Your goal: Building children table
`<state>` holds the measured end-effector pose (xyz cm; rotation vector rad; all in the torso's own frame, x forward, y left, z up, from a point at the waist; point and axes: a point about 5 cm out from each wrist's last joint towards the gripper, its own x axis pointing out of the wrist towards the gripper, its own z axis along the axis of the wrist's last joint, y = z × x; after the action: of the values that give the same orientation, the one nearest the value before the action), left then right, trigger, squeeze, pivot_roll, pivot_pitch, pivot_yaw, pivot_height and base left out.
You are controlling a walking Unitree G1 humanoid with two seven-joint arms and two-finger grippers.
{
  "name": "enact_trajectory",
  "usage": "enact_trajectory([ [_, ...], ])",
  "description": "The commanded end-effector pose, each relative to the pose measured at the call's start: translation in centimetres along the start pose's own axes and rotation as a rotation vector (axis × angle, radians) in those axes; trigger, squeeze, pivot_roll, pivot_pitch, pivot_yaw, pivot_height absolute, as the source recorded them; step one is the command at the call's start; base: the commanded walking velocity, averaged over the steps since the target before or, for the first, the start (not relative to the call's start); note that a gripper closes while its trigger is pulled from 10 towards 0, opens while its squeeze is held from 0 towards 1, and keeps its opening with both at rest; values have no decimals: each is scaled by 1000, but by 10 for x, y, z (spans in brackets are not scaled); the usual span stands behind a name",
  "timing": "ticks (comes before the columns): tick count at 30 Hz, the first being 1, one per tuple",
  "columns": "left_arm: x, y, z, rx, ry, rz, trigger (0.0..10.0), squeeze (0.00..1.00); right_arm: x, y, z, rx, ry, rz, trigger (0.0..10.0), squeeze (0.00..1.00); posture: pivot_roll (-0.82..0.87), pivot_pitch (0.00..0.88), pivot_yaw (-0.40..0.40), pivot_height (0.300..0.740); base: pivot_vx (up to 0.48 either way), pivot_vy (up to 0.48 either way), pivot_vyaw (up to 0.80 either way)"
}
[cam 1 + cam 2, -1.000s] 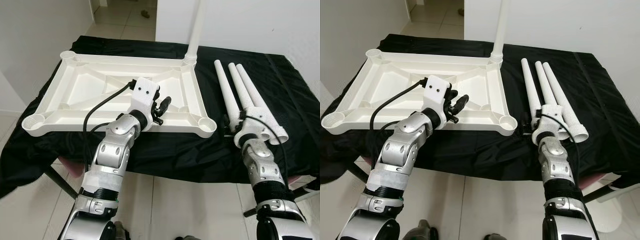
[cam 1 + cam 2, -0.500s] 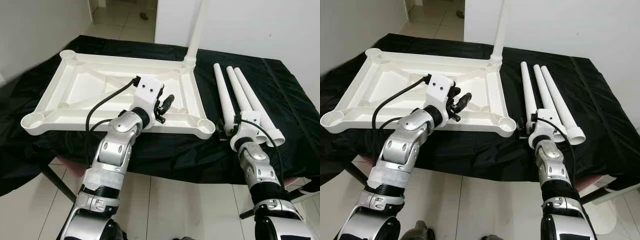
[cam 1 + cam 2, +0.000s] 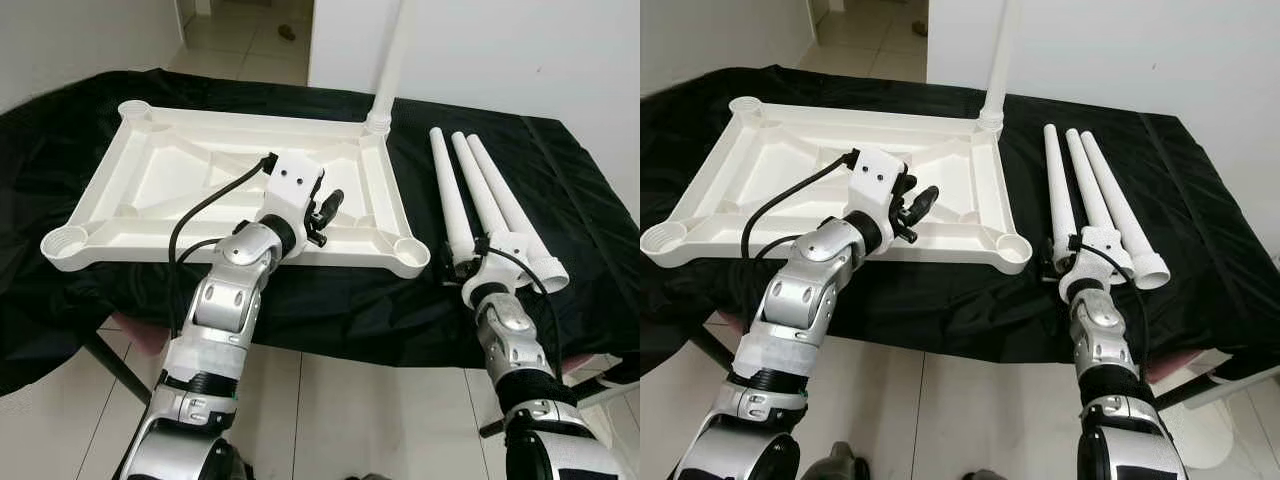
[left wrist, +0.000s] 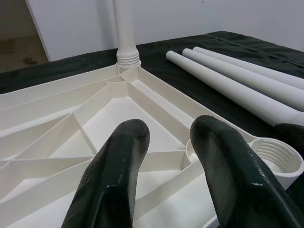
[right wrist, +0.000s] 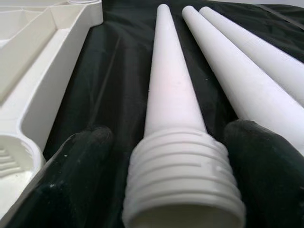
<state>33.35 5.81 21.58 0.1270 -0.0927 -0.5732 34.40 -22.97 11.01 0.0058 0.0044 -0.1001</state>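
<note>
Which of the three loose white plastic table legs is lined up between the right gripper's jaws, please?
The leftmost tapered white leg, nearest the upturned white tabletop; its threaded end sits between the right gripper's open jaws.

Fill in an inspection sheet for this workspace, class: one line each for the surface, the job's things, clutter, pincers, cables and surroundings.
Surface: black cloth draped over a table, wrinkled at the front edge.
Job's things: white tabletop lying underside up; one leg standing upright in its far right corner socket; three loose legs lying side by side on the cloth to its right.
Clutter: nothing seen.
Pincers: left pincer open above the tabletop's near right part, holding nothing; right pincer open, its fingers either side of the threaded end of the nearest loose leg.
Cables: a black cable loops from the left wrist; another runs along the right wrist.
Surroundings: white walls, pale tiled floor.
</note>
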Motion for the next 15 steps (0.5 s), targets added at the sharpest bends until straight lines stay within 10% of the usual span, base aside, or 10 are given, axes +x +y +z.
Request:
enact_trajectory([
  [1,0,4,2,4,-11,121,10000,0,1,-2,-2,13,3,-14,10000,0,127,27,-37,740,0,0,0],
  [15,-2,7,4,35,-16,135,10000,0,6,2,-7,28,30,-25,10000,0,149,31,-32,740,0,0,0],
])
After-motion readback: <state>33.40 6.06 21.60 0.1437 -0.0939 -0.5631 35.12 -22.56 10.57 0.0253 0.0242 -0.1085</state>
